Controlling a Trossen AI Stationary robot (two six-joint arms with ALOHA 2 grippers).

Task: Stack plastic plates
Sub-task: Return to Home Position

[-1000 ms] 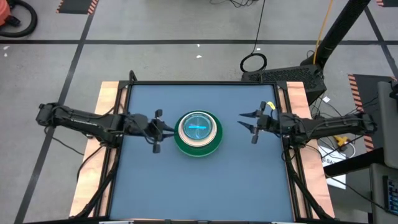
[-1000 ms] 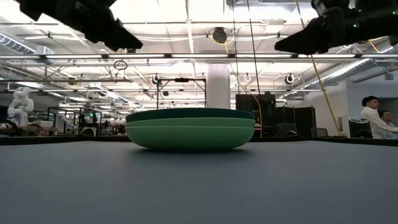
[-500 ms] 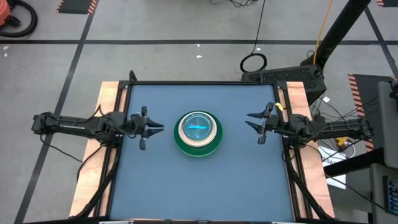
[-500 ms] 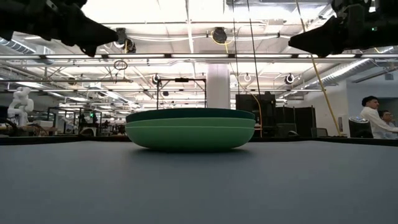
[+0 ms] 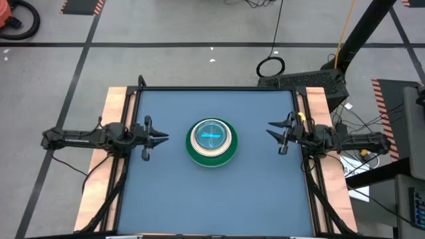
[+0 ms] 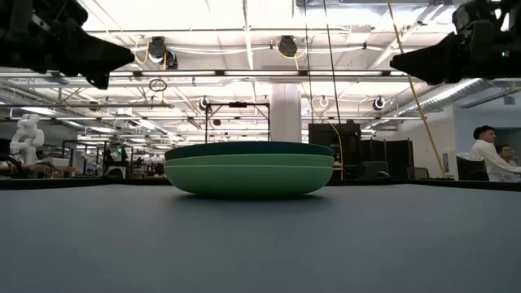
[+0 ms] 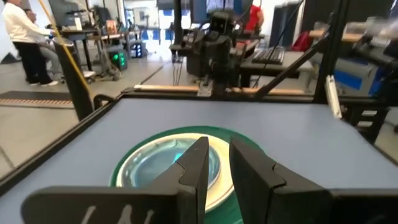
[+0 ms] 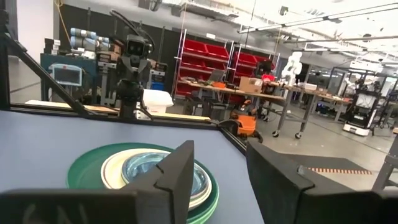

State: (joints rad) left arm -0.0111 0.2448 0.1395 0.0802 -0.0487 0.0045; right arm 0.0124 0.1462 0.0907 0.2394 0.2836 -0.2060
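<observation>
Overhead and table-level views of the closing stage of a stacking task. All the plastic plates (image 5: 211,141) visible stand in one nested pile at the middle of the blue tabletop (image 5: 212,199). The broadest, green plates lie at the bottom, a white plate (image 8: 115,169) sits inside them, and the small translucent ones lie uppermost, a blue plate (image 5: 211,136) showing on top. This ordering by size keeps each plate cradled within the rim of the one beneath, so the pile stays low and level, as the table-level view confirms. No plate is seen elsewhere on the tabletop, which suggests the stacking itself is complete.

The left tool (image 5: 159,137) hangs above the left edge of the tabletop, well apart from the pile, its fingers (image 7: 198,163) separated by a narrow gap and carrying nothing. The right tool (image 5: 273,131) hangs above the right edge, likewise clear of the pile, its fingers (image 8: 177,168) spread wider and also empty. Both point inward at the pile from raised positions. This symmetric, withdrawn posture is consistent with a resting pose, leaving the stack free from accidental contact.
</observation>
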